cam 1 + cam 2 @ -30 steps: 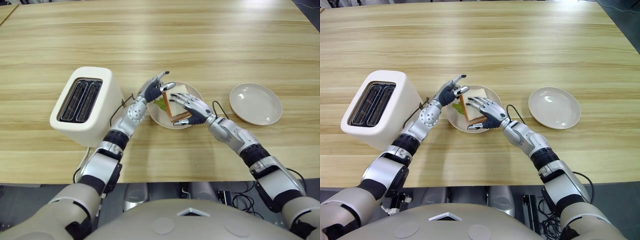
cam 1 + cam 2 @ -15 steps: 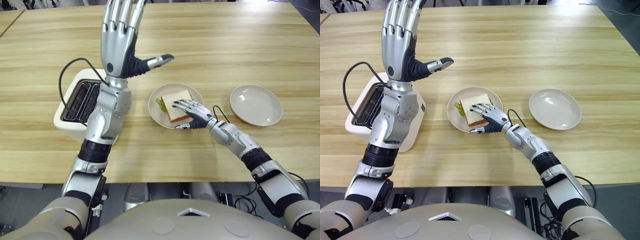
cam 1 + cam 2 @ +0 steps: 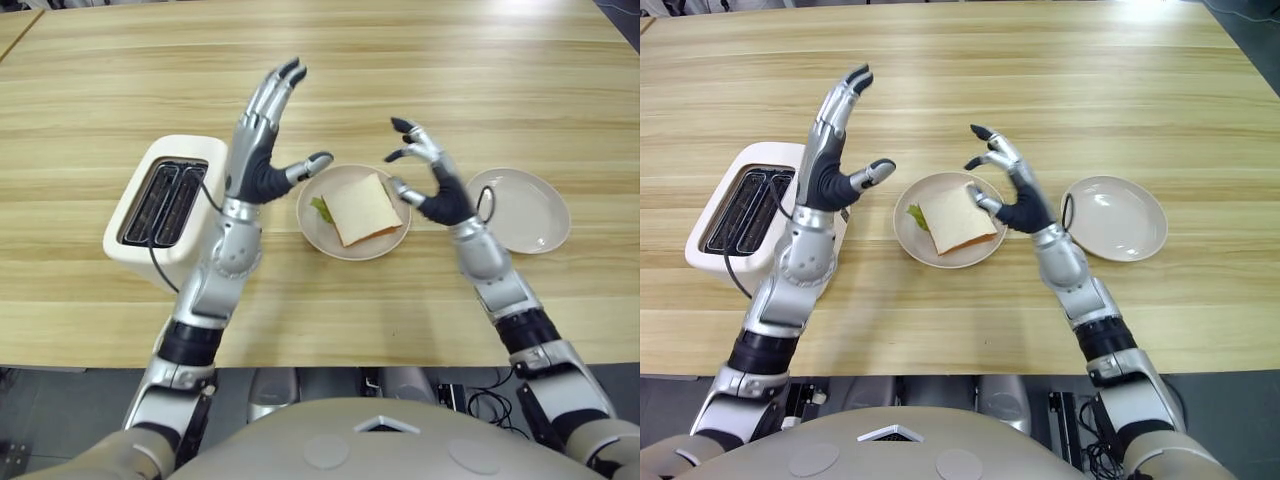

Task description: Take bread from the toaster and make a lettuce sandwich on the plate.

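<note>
At centre table, on the round plate, the sandwich is assembled: a top slice of bread lies flat, turned at an angle, and a frill of green lettuce pokes out from under its left edge. Nothing is touching it right now, because both hands are up and clear! The left hand stands raised just left of the plate, between it and the toaster. Its palm faces in, its long fingers are stretched straight up and away, and its thumb juts out toward the plate's rim. It holds nothing at all. Across the plate, the right hand hovers above the right rim with its fingers spread and loosely bent and its thumb lowest and nearest the bread. It too is unclenched and carrying nothing. Further left sits the cream toaster, upright with its two dark slots facing up, and a black cable loops down across its front beside the left forearm. Out to the right, just beyond the right wrist, a second plate rests near the sandwich plate without touching it. Everything sits on the pale wooden table.
</note>
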Available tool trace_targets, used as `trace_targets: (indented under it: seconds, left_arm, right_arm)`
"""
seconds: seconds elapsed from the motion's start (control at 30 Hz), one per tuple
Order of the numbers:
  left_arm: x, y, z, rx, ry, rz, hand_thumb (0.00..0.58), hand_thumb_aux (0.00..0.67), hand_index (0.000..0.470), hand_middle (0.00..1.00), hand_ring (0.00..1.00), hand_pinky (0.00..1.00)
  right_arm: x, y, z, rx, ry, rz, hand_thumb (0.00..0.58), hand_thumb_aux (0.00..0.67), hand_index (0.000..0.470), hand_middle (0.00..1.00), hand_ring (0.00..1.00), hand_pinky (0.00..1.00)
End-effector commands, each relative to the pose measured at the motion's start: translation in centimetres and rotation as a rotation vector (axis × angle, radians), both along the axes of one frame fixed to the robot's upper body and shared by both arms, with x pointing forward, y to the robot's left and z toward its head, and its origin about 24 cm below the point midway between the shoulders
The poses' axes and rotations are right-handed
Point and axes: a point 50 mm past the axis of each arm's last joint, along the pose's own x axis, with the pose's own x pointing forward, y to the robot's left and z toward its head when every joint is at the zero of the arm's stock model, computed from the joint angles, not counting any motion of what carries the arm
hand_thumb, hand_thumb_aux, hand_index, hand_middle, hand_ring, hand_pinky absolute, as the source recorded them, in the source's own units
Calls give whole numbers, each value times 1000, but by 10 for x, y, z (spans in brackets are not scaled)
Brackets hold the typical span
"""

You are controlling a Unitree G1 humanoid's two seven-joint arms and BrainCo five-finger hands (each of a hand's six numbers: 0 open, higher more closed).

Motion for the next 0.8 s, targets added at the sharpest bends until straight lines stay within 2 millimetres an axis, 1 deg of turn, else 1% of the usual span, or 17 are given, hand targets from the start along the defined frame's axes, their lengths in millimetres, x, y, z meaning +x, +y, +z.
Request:
trace_targets:
  seconds: [0.03, 0.1, 0.2, 0.3, 0.4, 0.5, 0.57, 0.63, 0.7, 0.73, 0.8]
  left_arm:
    - [-23, 3, 8, -108, 128, -298, 580, 670, 460, 1000, 1000, 1000]
    - [-32, 4, 3, -99, 211, -418, 580, 670, 460, 1000, 1000, 1000]
    - [-46, 5, -17, -16, 392, -577, 580, 670, 460, 1000, 1000, 1000]
    - [-56, 4, -45, 77, 570, -673, 580, 670, 460, 1000, 1000, 1000]
    - [-66, 0, -69, 168, 706, -733, 580, 670, 460, 1000, 1000, 1000]
    - [-69, 1, -90, 270, 794, -730, 580, 670, 460, 1000, 1000, 1000]
    - [-64, 2, -103, 383, 808, -681, 580, 670, 460, 1000, 1000, 1000]
    - [-56, 3, -112, 503, 789, -607, 580, 670, 460, 1000, 1000, 1000]
    - [-45, 3, -124, 668, 745, -502, 580, 670, 460, 1000, 1000, 1000]
    - [-40, 2, -131, 746, 722, -459, 580, 670, 460, 1000, 1000, 1000]
    - [-33, -2, -142, 847, 674, -402, 580, 670, 460, 1000, 1000, 1000]
  right_arm:
    - [-12, -14, 4, 234, 148, 235, 580, 670, 460, 1000, 1000, 1000]
    - [-22, -11, -4, 242, 260, 411, 580, 670, 460, 1000, 1000, 1000]
    - [-39, -5, -27, 94, 407, 595, 580, 670, 460, 1000, 1000, 1000]
    - [-55, -1, -46, -55, 507, 712, 580, 670, 460, 1000, 1000, 1000]
    - [-63, 1, -60, -175, 570, 755, 580, 670, 460, 1000, 1000, 1000]
    - [-61, 2, -78, -330, 619, 710, 580, 670, 460, 1000, 1000, 1000]
    - [-55, 2, -89, -429, 627, 631, 580, 670, 460, 1000, 1000, 1000]
    - [-47, 3, -97, -516, 612, 548, 580, 670, 460, 1000, 1000, 1000]
    - [-39, 5, -102, -556, 595, 485, 580, 670, 460, 1000, 1000, 1000]
    - [-34, 7, -106, -614, 574, 445, 580, 670, 460, 1000, 1000, 1000]
    - [-24, 10, -110, -686, 541, 381, 580, 670, 460, 1000, 1000, 1000]
